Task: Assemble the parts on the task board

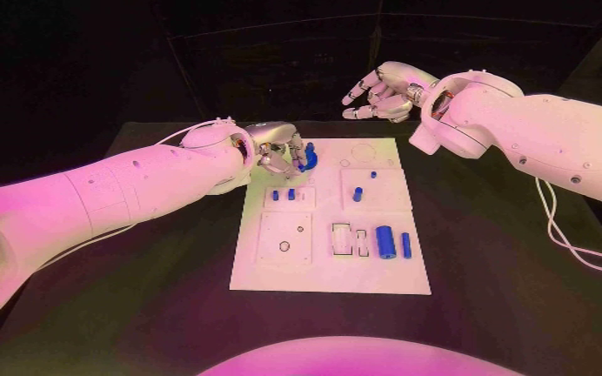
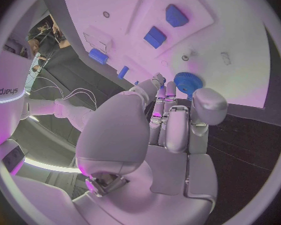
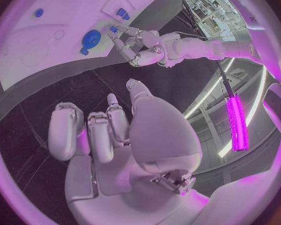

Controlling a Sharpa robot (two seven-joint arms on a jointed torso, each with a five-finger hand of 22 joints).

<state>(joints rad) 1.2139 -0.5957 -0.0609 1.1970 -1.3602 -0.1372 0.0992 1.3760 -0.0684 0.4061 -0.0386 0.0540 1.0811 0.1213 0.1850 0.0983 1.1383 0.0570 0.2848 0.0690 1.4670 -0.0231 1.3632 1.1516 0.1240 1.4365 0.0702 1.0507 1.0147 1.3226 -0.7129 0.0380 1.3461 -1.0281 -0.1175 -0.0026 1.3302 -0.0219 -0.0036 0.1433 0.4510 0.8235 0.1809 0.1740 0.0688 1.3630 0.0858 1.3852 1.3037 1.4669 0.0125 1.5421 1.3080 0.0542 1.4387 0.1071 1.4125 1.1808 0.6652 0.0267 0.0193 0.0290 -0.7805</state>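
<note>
Blue gear (image 1: 309,158) at the white board's (image 1: 377,278) far-left corner, left hand's (image 1: 278,155) fingertips around a small blue peg beside it; right hand (image 1: 386,91) half-curled, empty, beyond the far edge. Risk: a shallow fingertip grip lets the peg slip or tilt.

A black table (image 1: 150,289) filled the lower part of the head view, its surface dark and matte. A white rectangular task board (image 1: 332,276) lay flat on the middle of it, long side running away from the robot, with bare tabletop showing on both sides and in front
</note>
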